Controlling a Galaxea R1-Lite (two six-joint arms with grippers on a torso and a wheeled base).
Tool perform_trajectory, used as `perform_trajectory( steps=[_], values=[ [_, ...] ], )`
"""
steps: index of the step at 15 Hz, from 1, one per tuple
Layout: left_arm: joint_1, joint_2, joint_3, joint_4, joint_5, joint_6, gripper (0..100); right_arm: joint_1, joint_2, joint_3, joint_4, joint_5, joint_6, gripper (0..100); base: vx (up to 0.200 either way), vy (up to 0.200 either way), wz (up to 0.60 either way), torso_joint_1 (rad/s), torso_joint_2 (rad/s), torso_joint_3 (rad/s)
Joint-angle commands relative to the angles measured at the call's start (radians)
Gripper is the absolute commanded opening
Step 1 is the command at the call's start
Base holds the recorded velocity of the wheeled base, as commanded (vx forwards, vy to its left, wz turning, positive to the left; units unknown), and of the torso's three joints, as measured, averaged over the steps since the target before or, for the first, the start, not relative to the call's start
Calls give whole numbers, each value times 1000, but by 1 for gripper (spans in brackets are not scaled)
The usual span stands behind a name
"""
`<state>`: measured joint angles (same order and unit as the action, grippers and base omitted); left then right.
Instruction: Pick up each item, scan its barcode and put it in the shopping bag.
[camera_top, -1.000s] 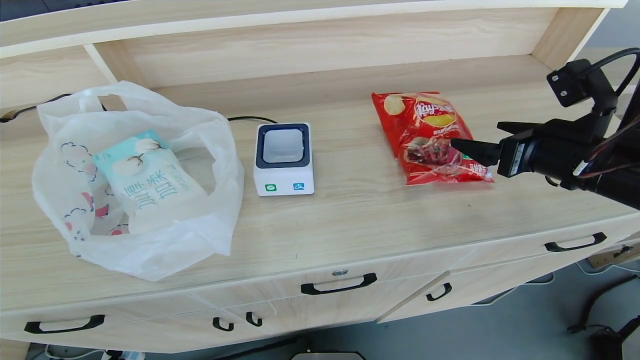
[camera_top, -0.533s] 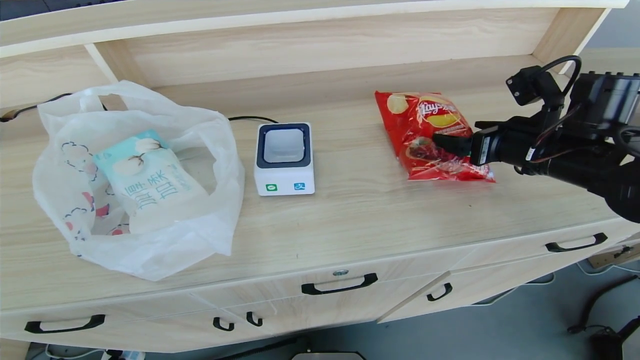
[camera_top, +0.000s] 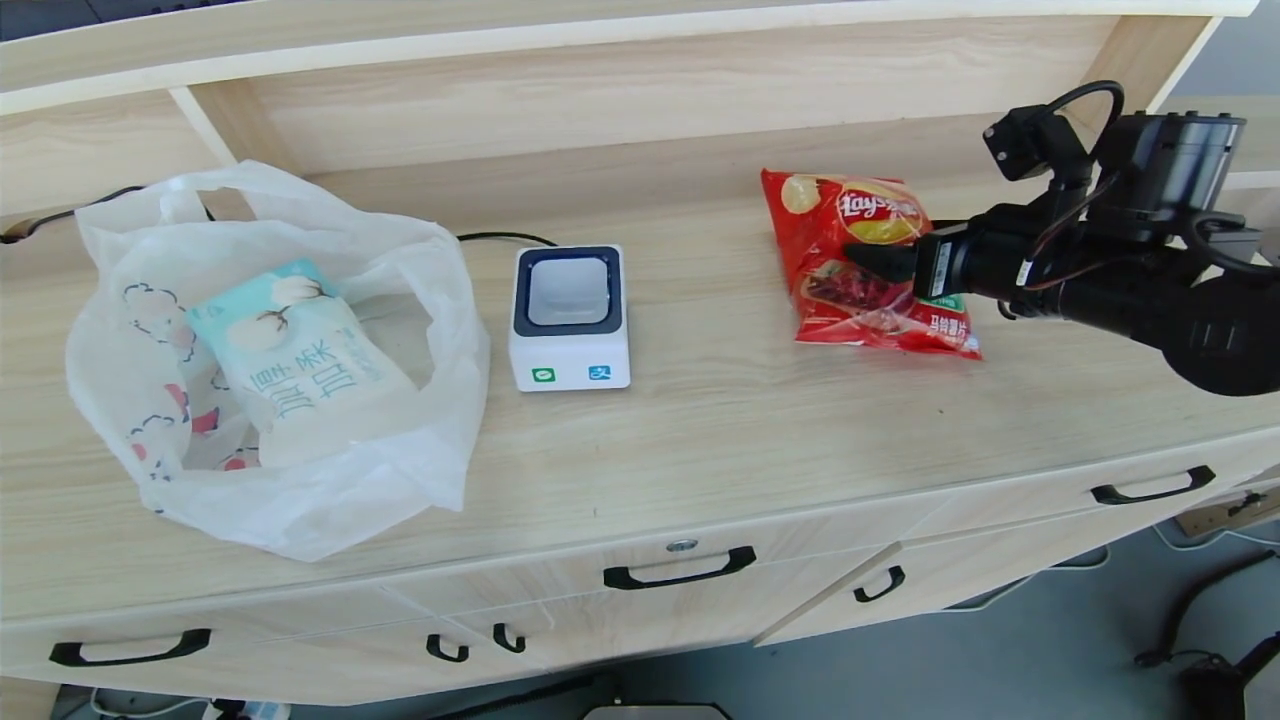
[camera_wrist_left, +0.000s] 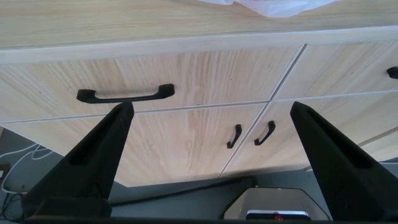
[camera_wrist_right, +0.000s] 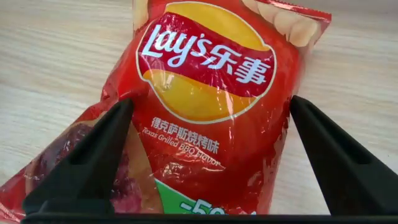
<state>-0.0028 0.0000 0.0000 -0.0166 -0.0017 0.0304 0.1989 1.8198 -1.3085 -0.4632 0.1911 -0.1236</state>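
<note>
While my right arm lies level from the right, right gripper straddles the red chip bag, fingers spread; left gripper gapes at drawers.

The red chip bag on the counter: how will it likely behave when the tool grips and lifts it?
The red chip bag looks puffed with air, so it is probably light and dents easily. Its glossy film may slip in the right tool. Lying flat on the counter, it would likely slide, not roll.

Left end effector spread wide before wooden cabinet front; black drawer handles beyond.
</note>
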Motion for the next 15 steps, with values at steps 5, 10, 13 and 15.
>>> perform_trajectory(
  steps=[5, 10, 13, 15],
  values=[
    [0, 0, 0, -2, 0, -1, 100, 33, 26, -35, 28, -7, 1, 100, 0, 0, 0, 0, 0, 0],
    [0, 2, 0, -2, 0, -1, 100, 28, 47, -34, 21, -5, 6, 0, 0, 0, 0, 0, 0, 0],
    [0, 2, 0, -2, 0, -1, 100, 28, 47, -52, 23, -4, 7, 0, 0, 0, 0, 0, 0, 0],
    [0, 2, 0, -2, 0, -1, 100, 31, 36, -46, 21, -1, 6, 0, 0, 0, 0, 0, 0, 0]
  ],
)
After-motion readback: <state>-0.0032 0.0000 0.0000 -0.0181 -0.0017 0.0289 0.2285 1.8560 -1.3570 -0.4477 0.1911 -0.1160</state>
